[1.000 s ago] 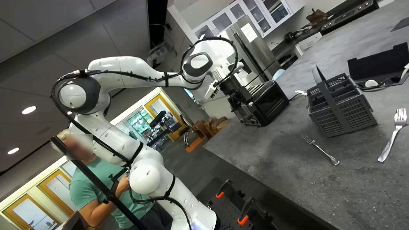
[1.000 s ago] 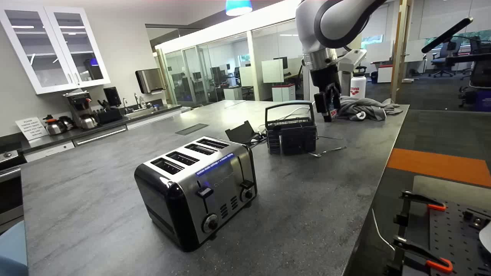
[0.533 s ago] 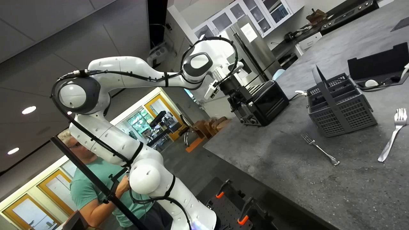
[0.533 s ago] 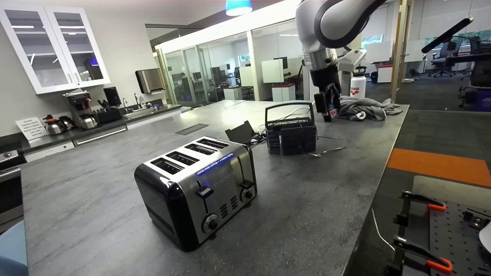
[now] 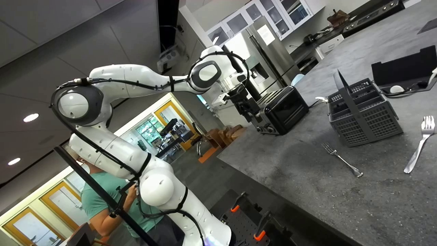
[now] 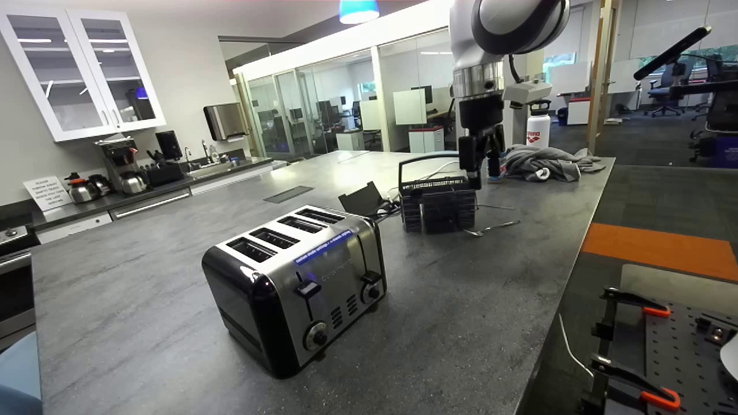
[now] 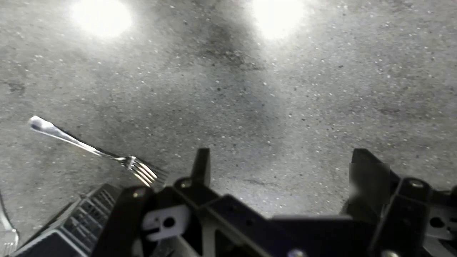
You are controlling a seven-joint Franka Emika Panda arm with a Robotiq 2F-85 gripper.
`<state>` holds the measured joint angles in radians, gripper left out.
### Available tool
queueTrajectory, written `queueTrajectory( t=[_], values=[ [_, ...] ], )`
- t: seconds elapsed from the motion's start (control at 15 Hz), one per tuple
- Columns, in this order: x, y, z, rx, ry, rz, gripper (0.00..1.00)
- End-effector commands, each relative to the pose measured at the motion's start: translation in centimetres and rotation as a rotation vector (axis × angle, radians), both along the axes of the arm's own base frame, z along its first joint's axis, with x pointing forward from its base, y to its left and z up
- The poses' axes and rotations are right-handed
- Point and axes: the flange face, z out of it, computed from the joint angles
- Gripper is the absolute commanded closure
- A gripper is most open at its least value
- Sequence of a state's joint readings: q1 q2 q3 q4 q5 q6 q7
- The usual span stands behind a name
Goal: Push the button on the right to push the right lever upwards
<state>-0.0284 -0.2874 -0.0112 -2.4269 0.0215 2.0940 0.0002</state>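
A black and silver toaster stands on the grey counter, and also shows in an exterior view. Its right lever is low in its slot; its left lever is near the top. A round dial sits below each lever, the right dial close under the right lever. Individual buttons are too small to tell. My gripper is open and empty above the counter. In an exterior view the gripper is well away from the toaster, beyond the basket. The wrist view does not show the toaster.
A grey cutlery basket stands between gripper and toaster, its handle raised. Forks lie near it. A black tray with cables, a grey cloth and a bottle are also here. The counter's edge runs beside the arm.
In the last half second the arm has drawn back and the gripper has shifted a little left in both exterior views and turned. The toaster and its levers have not moved.
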Motion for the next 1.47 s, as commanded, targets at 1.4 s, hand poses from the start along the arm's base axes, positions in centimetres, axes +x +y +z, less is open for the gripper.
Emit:
queueTrajectory(
  t=[1.4],
  values=[
    [-1.8,11.5,-1.5,0.041,-0.32,0.113,0.0]
  ],
)
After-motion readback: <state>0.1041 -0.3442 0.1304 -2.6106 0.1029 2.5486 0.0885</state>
